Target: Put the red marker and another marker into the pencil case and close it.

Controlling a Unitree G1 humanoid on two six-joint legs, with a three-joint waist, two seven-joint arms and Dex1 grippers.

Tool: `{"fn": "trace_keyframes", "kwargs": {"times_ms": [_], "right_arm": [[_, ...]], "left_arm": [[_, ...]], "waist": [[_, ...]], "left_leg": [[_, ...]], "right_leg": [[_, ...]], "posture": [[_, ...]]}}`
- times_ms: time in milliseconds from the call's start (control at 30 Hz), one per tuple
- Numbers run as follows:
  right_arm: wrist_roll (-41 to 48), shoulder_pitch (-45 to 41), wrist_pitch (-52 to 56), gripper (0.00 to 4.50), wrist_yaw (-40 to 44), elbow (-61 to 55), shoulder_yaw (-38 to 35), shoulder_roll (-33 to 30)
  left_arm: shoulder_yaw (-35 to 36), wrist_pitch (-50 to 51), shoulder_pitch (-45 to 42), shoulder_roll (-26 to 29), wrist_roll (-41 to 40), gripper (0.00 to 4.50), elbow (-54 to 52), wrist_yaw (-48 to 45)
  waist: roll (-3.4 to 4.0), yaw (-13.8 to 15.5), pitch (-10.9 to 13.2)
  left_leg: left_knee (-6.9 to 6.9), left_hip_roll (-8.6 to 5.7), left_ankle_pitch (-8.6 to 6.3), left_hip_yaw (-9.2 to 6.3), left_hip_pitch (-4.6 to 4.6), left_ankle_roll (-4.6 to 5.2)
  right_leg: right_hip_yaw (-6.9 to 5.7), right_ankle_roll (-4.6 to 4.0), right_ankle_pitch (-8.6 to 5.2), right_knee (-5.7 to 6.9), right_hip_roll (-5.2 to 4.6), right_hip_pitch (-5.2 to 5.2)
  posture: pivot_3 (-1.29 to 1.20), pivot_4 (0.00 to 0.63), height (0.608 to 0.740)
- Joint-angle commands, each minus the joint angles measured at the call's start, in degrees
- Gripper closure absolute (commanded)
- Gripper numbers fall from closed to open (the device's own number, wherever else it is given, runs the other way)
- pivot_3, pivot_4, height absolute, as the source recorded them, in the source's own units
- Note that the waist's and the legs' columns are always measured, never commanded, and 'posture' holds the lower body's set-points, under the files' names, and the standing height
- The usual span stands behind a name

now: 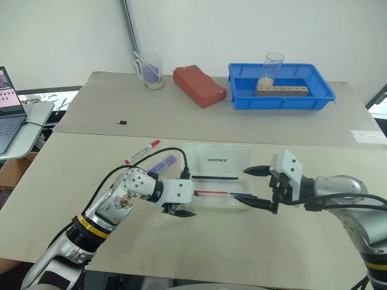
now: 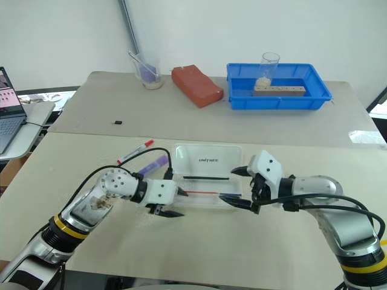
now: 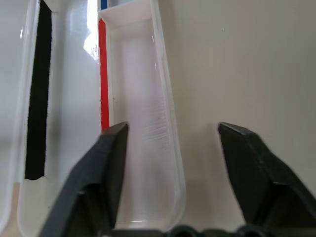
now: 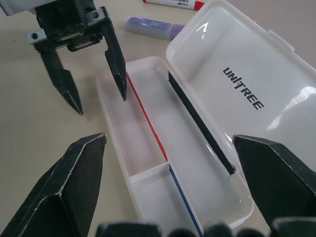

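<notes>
The pencil case [image 4: 148, 163] lies open on the table, its lid [image 1: 217, 158] with black lettering laid flat behind the tray. A thin red strip [image 4: 147, 117], a blue strip and a black strip run along the inside. The red marker [image 1: 143, 151] and the purple marker [image 1: 163, 163] rest on the table, left of and behind the case. My left gripper [image 4: 98, 101] hovers open and empty at the case's left end, one finger over the front compartment [image 3: 143, 148], the other outside the wall. My right gripper [image 1: 245, 185] stands open and empty at the case's right end.
At the back are a blue tray [image 1: 242, 99] holding a wooden block and a glass, a red block [image 1: 198, 85] and a cup [image 1: 151, 74]. A small black piece [image 1: 122, 122] lies on the far table. A laptop [image 1: 9, 115] sits at the left.
</notes>
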Motion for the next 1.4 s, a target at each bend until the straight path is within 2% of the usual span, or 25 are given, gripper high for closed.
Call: {"fn": "trace_keyframes", "kwargs": {"times_ms": [33, 233, 300, 400, 567, 700, 800, 900, 1000, 1300, 1400], "right_arm": [[0.8, -1.85, -0.45, 0.0, 0.67, -0.32, -1.19, -0.65], [3.11, -3.51, 1.67, 0.0, 0.5, -0.9, -2.83, -0.57], [4.25, -4.59, 2.61, 0.0, 0.35, -1.56, -3.01, -0.54], [5.39, -6.98, 3.7, 0.0, -0.93, -2.52, -1.9, 0.89], [6.72, -11.23, 5.91, 0.0, -2.77, -4.44, 1.27, 3.58], [6.68, -19.54, 7.62, 0.0, -4.64, -2.65, 5.1, 7.64], [7.07, -23.8, 9.05, 0.0, -5.5, -1.59, 6.23, 9.91], [7.49, -25.38, 9.7, 0.0, -5.64, -1.55, 6.78, 10.61], [7.36, -26.05, 10.03, 0.0, -5.94, -1.62, 7.33, 10.89], [7.87, -28.61, 12.45, 0.0, -10.96, -2.52, 7.79, 14.67], [8.49, -29.63, 13.85, 0.0, -12.94, -3.05, 7.32, 16.38]], "left_arm": [[3.96, 3.7, -1.41, 2.38, -3.68, 0.12, -6.34, -1.64], [9.01, 12.73, -3.11, 4.81, -10.52, 0.05, -12.86, -2.22], [13.44, 18.6, -4.72, 4.53, -14.84, 0.05, -13.05, -0.76], [21.51, 24.53, -7.41, 1.92, -17.66, 0.05, -7.09, 6.66], [27.59, 21.85, -6.49, 1.95, -15.5, 0.05, 0.82, 15.04], [31.05, 14.69, -4.18, 2.48, -12.06, 0.05, 11.98, 21.05], [31.13, 11.34, -3.32, 2.21, -12.42, 0.05, 16.7, 20.84], [29.23, 10.27, -0.55, 2.36, -13.22, 0.05, 15.58, 17.81], [29.12, 8.74, 0.12, 1.3, -11.72, 0.05, 18.9, 19.87], [30.89, -2.15, -9.79, -3.2, -9.99, 0.05, 42.53, 25.34], [30.21, -3.72, -11.5, -3.66, -9.69, 0.05, 49.62, 23.99]], "waist": [[0.01, -0.04, 0.0], [0.0, 0.0, 0.0], [-0.02, 0.04, 0.01], [-0.04, 0.0, 0.02], [0.09, -0.26, -0.06], [0.08, -0.36, -0.05], [0.05, -0.03, -0.05], [-0.04, 0.75, -0.06], [-0.06, 1.08, -0.07], [-0.07, 1.0, -0.08], [-0.08, 0.9, -0.09]], "left_leg": [[-0.01, 0.0, 0.0, 0.0, 0.0, 0.0], [0.0, 0.0, 0.0, 0.01, 0.01, 0.0], [0.01, 0.0, 0.0, -0.01, 0.01, 0.0], [0.02, 0.01, 0.0, -0.04, 0.02, 0.0], [-0.01, 0.0, -0.01, -0.19, 0.05, 0.03], [-0.03, 0.03, -0.01, -0.19, 0.07, 0.03], [-0.03, 0.04, -0.01, -0.21, 0.13, 0.02], [-0.03, 0.05, -0.02, -0.16, 0.12, 0.01], [-0.03, 0.03, -0.02, -0.01, 0.04, 0.0], [-0.06, 0.08, -0.01, -0.03, -0.01, 0.01], [-0.05, 0.08, -0.01, -0.02, -0.04, 0.02]], "right_leg": [[0.0, 0.0, 0.0, 0.0, 0.01, -0.01], [0.0, 0.01, 0.0, 0.0, 0.0, 0.02], [-0.01, 0.01, 0.0, 0.01, 0.01, 0.02], [-0.03, 0.03, -0.02, 0.03, 0.02, 0.01], [0.01, 0.03, -0.02, 0.04, 0.11, 0.01], [0.0, 0.0, 0.0, 0.1, 0.14, -0.04], [-0.01, -0.05, 0.03, 0.15, 0.15, -0.09], [-0.16, -0.07, 0.02, 0.07, 0.04, -0.21], [-0.13, -0.07, 0.03, 0.04, -0.08, -0.24], [-0.12, -0.17, 0.07, 0.26, 0.04, -0.23], [-0.12, -0.16, 0.07, 0.26, 0.06, -0.26]], "posture": [[0.0, 0.15, 0.74], [0.0, 0.15, 0.74], [0.0, 0.15, 0.74], [0.0, 0.15, 0.74], [0.0, 0.15, 0.74], [0.0, 0.15, 0.74], [0.0, 0.15, 0.74], [0.0, 0.15, 0.74], [0.0, 0.15, 0.74], [0.0, 0.15, 0.74], [0.0, 0.15, 0.74]]}}
